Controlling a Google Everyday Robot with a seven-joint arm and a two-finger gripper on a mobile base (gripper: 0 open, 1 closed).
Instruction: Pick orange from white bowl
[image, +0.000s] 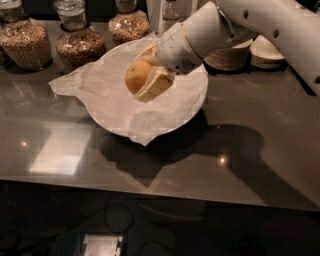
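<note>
Dark glossy counter (260, 165) carries three glass jars (77, 42) of grains at the back left and stacked plates (230, 56) at the back right, partly hidden by the arm. On the white bowl (192, 110), crinkled paper (80, 84) spills over the left rim. Over its middle, the gripper (142, 76) clasps the orange (136, 75) between both fingers; whether the fruit touches the paper is unclear.
</note>
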